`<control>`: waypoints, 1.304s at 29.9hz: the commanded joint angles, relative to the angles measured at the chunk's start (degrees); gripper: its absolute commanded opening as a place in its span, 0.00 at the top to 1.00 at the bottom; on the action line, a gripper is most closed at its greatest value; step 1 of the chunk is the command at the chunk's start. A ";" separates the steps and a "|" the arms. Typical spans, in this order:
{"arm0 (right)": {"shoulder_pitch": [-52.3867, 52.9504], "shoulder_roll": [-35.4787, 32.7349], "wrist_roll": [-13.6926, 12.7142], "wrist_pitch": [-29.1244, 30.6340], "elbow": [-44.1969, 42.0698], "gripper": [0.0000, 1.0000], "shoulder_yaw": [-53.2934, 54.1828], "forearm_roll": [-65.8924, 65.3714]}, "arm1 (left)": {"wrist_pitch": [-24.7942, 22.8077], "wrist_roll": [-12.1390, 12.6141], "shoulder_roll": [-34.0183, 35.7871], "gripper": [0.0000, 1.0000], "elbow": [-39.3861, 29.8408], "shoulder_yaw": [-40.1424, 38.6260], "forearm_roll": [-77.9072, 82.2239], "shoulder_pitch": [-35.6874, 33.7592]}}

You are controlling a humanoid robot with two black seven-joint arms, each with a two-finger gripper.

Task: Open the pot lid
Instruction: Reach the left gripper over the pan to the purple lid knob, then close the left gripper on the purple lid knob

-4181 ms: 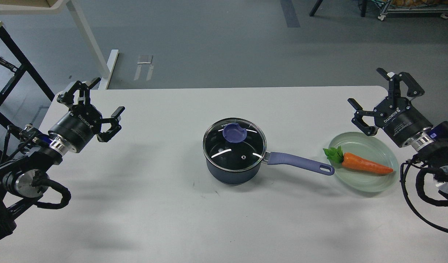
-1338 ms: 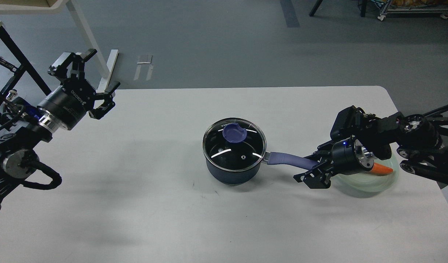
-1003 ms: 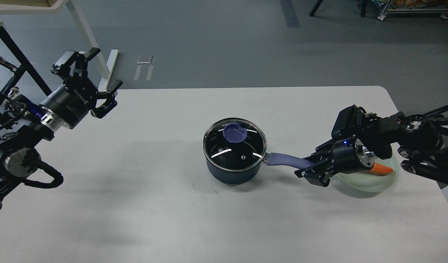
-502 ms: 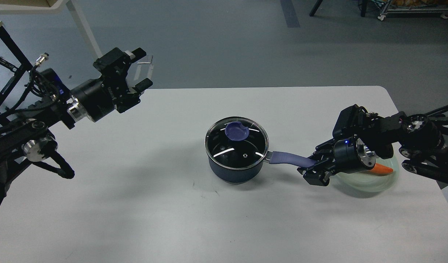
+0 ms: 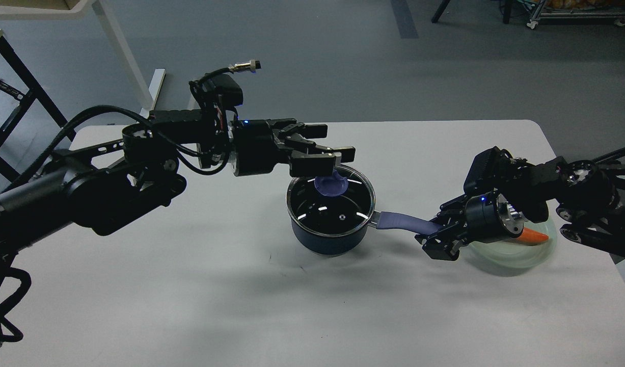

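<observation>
Reaching in over the far side of the pot, the left end effector hangs with its fingers spread apart, just above and slightly behind the purple knob of the lid. The lid sits closed on the pot, which stands on the table between the two arms. The right end effector is clamped on the far end of the pot's lavender handle, with the pale green plate and an orange carrot directly behind it.

Judging from this, the knob grasp is the next step, and the risks lie there. The knob is low and shallow, so fingers closing too high could slip off it. If they descend off-centre, a fingertip may press the glass and tip the lid or shove the pot. Should the handle grip be weak, that shove could twist the pot toward the plate.
</observation>
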 commanded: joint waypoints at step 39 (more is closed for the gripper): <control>-0.83 -0.26 0.01 -0.08 0.08 0.70 0.11 0.22 | 13.56 0.00 -10.78 0.03 21.30 13.96 10.20 -1.38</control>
